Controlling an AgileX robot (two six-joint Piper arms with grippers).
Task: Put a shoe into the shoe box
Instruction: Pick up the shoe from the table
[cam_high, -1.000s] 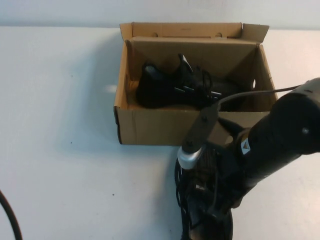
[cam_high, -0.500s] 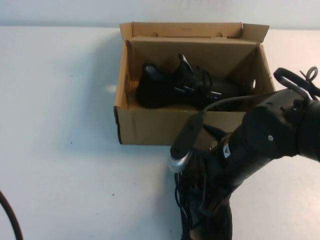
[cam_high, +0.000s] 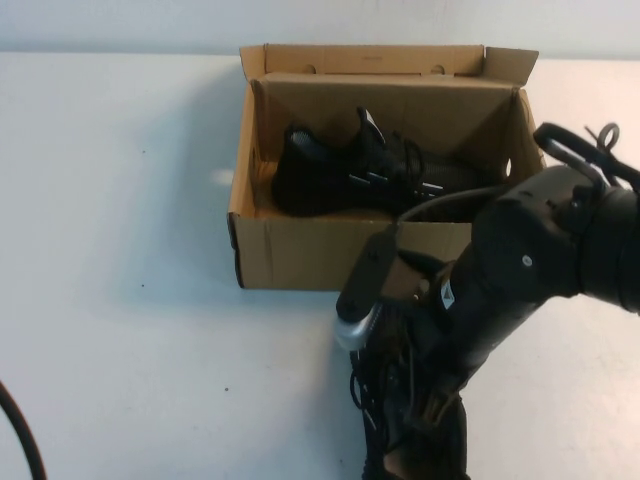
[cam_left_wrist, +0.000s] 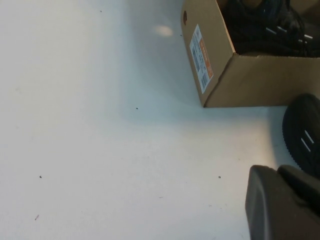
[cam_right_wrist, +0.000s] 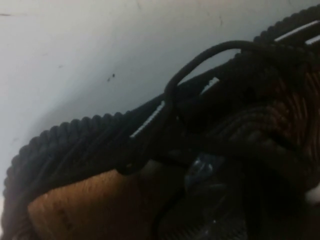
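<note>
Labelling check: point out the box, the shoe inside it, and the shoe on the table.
box (cam_high: 300, 250), high view, front wall.
shoe in box (cam_high: 320, 180), high view, heel side.
shoe on table (cam_left_wrist: 302, 132), left wrist view, sole edge.

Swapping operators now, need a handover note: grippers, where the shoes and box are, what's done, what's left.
Left gripper: shut, parked high over the table left of the box, holding nothing.
Right gripper: down on the second shoe on the table in front of the shoe box; grip not visible.
Done: first shoe lies inside the open box.
Left: if the second shoe is also to go in, lift it into the box.
</note>
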